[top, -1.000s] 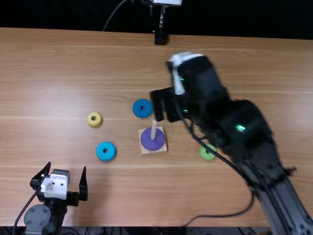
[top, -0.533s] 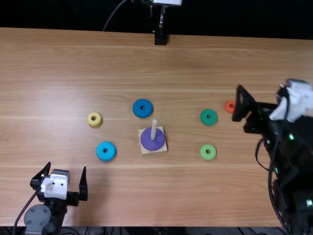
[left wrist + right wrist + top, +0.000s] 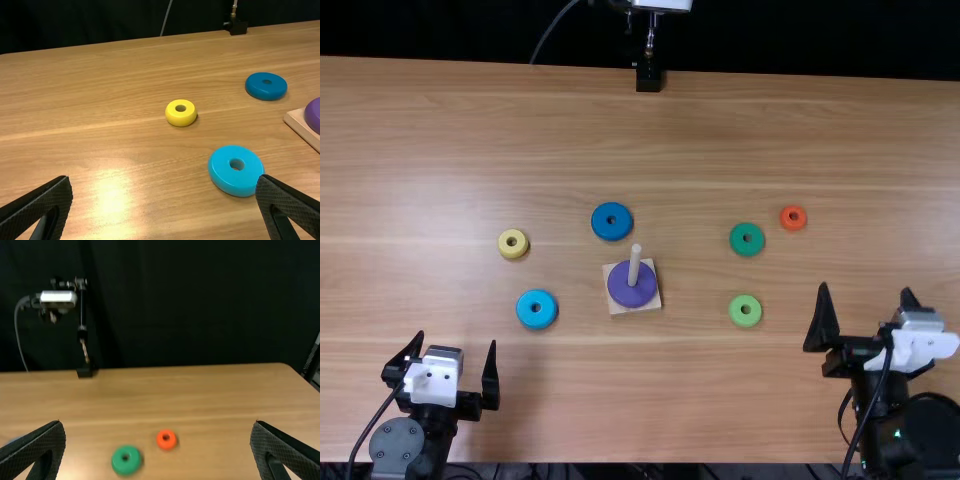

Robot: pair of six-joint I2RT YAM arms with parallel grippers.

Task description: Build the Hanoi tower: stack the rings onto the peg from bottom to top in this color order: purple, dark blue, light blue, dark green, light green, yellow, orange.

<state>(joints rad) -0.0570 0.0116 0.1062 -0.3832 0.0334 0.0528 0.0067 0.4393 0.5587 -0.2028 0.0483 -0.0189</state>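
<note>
Tool [image 3: 457, 340] on the left arm gapes, empty. Across the bench [image 3: 670, 400] lie yellow [image 3: 521, 243], light blue [image 3: 546, 310] and dark blue [image 3: 622, 222] rings; purple ring [image 3: 631, 293] round the peg [image 3: 635, 262]; light green [image 3: 754, 312], dark green [image 3: 756, 241], orange rings [image 3: 801, 218]; right tool [image 3: 866, 288], wide, empty.

A camera [image 3: 59, 297] on a stand [image 3: 83, 330] before black cloth [image 3: 190, 305].

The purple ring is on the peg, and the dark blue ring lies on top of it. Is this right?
Not fully: the top view shows the dark blue ring on the table, apart from the wooden base. The purple ring is on the peg, as you wrote.
</note>
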